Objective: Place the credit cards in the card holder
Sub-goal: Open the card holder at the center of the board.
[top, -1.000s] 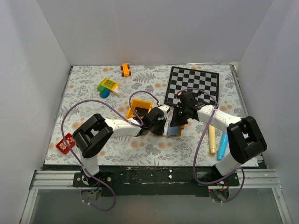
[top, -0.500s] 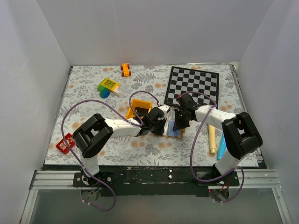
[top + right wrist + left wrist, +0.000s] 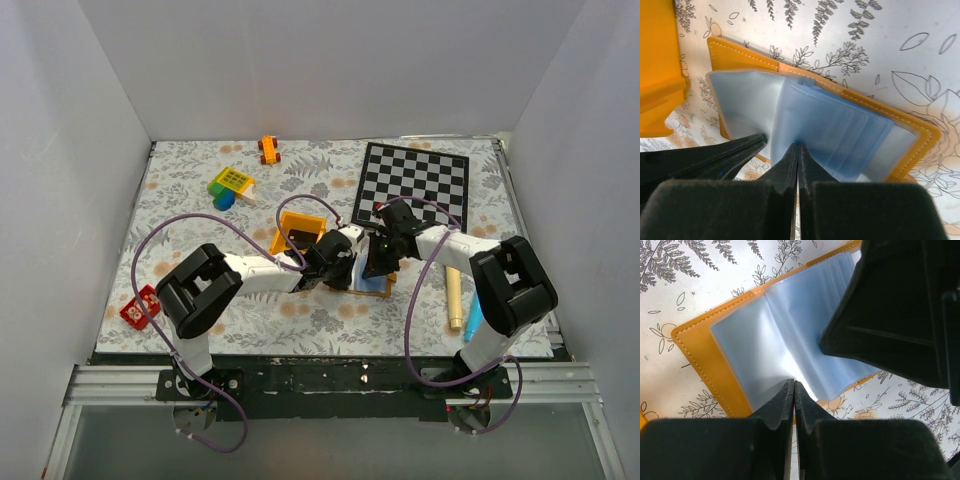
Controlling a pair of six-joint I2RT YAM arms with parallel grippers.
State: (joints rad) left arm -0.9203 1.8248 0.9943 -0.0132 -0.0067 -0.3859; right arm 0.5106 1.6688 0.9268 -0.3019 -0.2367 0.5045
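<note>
The card holder point(image 3: 378, 287) lies open on the table, its tan cover point(image 3: 695, 350) down and its pale blue sleeves point(image 3: 840, 130) fanned upward. My left gripper point(image 3: 351, 271) is shut, its tips point(image 3: 793, 384) pressed at the fold of the sleeves. My right gripper point(image 3: 371, 266) is also shut, its tips point(image 3: 798, 146) against a raised sleeve, right beside the left fingers point(image 3: 705, 160). I see nothing between either pair of jaws. A dark flat thing point(image 3: 297, 238) in the yellow bin may be one of the credit cards; no card shows in the wrist views.
The yellow bin point(image 3: 300, 222) stands just left of the holder. A chequered board point(image 3: 415, 180) lies behind it. A cream stick point(image 3: 454, 295) and a blue marker point(image 3: 473, 318) lie at the right, with toys point(image 3: 230, 185), point(image 3: 268, 150) at the back left and a red block point(image 3: 138, 307) at the front left.
My right gripper has moved down onto the holder's sleeves, next to the left gripper. The left arm has stayed still.
</note>
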